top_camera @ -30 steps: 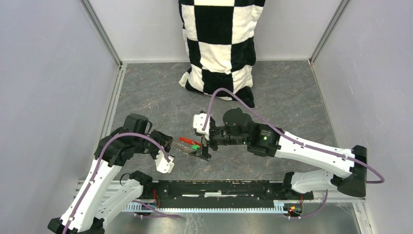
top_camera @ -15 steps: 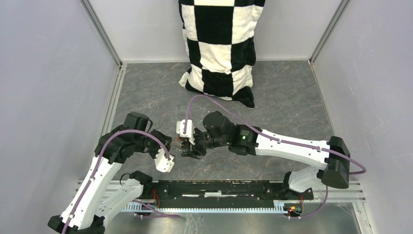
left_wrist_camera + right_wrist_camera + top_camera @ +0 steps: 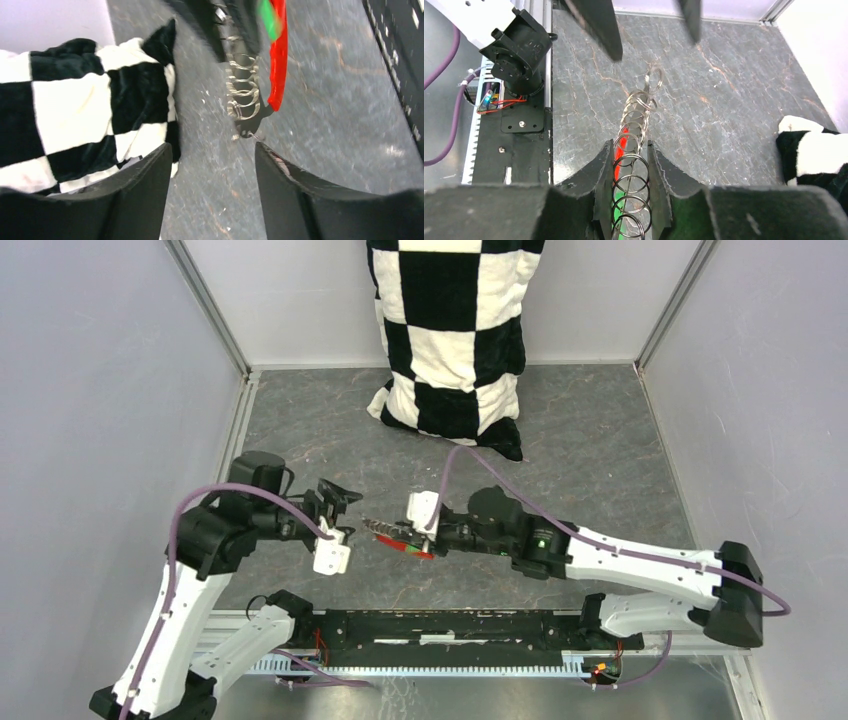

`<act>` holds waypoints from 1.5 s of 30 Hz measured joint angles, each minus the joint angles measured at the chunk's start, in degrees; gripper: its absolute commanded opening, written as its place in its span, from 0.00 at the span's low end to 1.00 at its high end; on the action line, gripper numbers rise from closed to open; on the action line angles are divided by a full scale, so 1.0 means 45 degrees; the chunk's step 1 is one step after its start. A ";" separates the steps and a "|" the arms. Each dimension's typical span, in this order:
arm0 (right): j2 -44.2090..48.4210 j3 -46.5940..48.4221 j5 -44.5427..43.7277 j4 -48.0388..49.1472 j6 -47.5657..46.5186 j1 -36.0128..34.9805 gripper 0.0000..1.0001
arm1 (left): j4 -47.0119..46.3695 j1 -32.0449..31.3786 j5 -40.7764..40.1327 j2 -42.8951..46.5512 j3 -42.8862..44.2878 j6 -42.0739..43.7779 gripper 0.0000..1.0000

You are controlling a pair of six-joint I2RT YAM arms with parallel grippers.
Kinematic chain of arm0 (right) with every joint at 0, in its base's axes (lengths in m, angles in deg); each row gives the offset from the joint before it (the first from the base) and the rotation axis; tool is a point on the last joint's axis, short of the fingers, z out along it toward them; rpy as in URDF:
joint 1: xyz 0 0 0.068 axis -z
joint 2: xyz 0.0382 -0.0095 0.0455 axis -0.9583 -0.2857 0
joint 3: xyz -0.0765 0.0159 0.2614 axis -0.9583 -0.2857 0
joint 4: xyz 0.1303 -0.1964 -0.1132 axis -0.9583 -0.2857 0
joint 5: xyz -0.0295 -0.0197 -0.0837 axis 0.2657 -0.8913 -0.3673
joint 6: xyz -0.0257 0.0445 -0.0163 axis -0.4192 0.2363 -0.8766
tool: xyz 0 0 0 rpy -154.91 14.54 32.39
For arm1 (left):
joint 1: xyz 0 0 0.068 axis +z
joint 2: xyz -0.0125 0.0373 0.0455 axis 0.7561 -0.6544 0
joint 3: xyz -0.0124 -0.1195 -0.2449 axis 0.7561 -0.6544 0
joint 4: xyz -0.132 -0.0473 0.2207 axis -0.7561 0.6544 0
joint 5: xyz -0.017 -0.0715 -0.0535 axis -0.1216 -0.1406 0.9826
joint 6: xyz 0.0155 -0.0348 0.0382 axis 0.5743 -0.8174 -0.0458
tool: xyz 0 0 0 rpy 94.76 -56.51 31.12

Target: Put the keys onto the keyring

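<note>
Handover in progress: my right gripper point(image 3: 630, 150) is clamping the keyring point(image 3: 639, 102) mid-chain. Its silvery loops and red tag point(image 3: 278, 60) are jutting toward my left gripper point(image 3: 214, 150), which is standing open and empty just short of the chain's free end, above the grey table point(image 3: 600, 440). The green key point(image 3: 268, 22) is sitting up by the right fingers; the black one I cannot make out. To thread well, I am judging, the right should be holding the chain level and steady while the left closes on the end loop alone. A second ago the left was pinched shut and the right was gaping wide.
</note>
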 measured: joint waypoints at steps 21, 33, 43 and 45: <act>0.4449 -0.5853 0.2968 0.9797 0.3351 0.0738 0.01 | -0.2618 0.0000 0.3546 0.0442 0.0816 -1.1487 0.66; 0.4663 -0.5639 0.3376 0.9330 0.4017 0.0758 0.00 | -0.5110 -0.0015 0.5032 0.2225 -0.0015 -1.3493 0.64; 0.4318 -0.5173 0.2977 0.9379 0.4265 0.0763 0.00 | -0.6635 -0.0034 0.3881 0.2905 -0.1219 -1.3920 0.59; 0.4211 -0.5149 0.2948 0.9389 0.4323 0.0763 0.00 | -0.7135 -0.0034 0.3463 0.2948 -0.1438 -1.4134 0.57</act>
